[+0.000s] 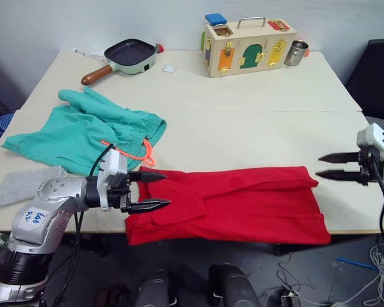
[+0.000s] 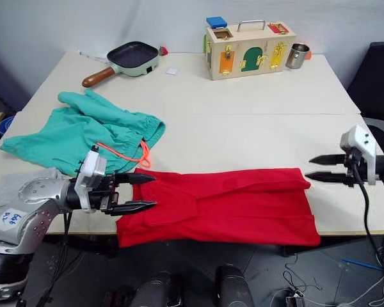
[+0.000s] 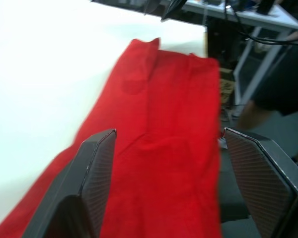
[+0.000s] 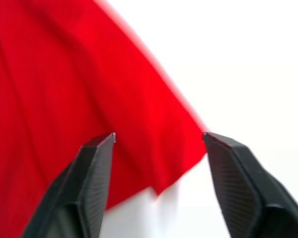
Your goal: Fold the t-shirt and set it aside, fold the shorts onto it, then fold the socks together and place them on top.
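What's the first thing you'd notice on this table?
The bright red t-shirt, folded into a long strip along the table's near edge, with an open claw at each end: the left claw and the right claw. Behind its left end lie the teal shorts with an orange drawstring.

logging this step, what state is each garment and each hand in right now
t-shirt: folded into a long strip along the table's front edge
shorts: crumpled, unfolded, drawstring out
socks: loose, unfolded
left hand: open, at the t-shirt's left end
right hand: open, off its right end
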